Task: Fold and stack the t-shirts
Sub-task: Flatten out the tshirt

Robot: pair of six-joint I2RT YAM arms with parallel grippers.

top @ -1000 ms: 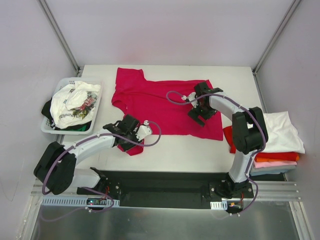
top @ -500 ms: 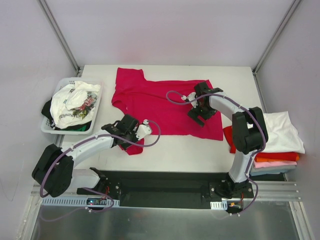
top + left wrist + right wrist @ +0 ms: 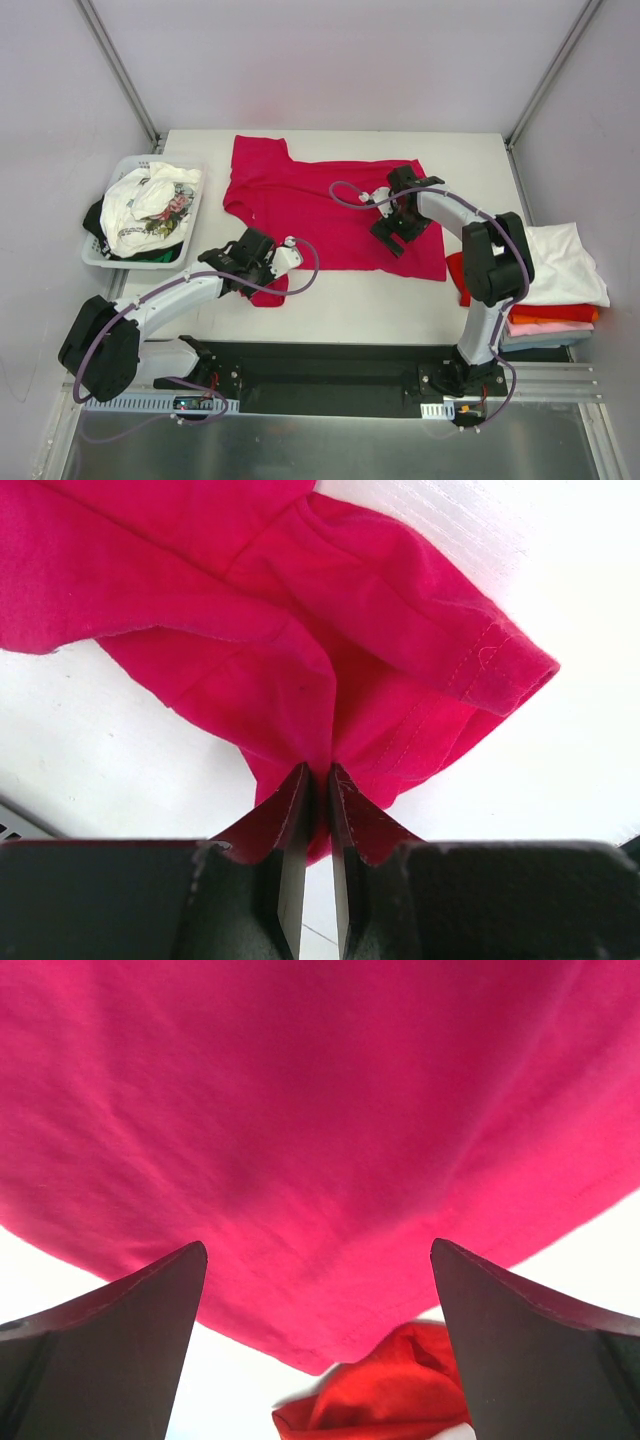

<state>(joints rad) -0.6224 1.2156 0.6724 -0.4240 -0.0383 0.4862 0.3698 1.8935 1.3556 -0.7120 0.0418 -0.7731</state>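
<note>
**Folding the near sleeve in over the body**

The crimson shirt (image 3: 310, 205) lies spread across the far middle of the table (image 3: 400, 300), collar end to the left and hem to the right. Its near sleeve (image 3: 430, 650) sticks out toward the arms. The left gripper (image 3: 318, 780) has its jaws nearly closed on a ridge of cloth at that sleeve, and the fabric rises into a tent between them. The right gripper (image 3: 392, 232) sits over the hem half with its jaws wide apart and nothing in them. Whether its fingers press on the cloth cannot be told.

The step in hand looks like folding the sleeve in. To do it well, the left arm should lift only enough for the sleeve to clear the table, then carry it far and slightly right, over the body. The crease should run straight along the side seam. A low, slow path would avoid dragging the whole shirt. If the right gripper bears down on the hem half, the body should stay flat and square while the sleeve travels.

The pinch should be let go only once the sleeve lies flat, and the gripper should draw back along the table rather than up, so that the cloth does not follow.

Other shirts wait in the basket (image 3: 95, 255) at the left, and a folded stack (image 3: 550, 290) stands at the right edge.
</note>
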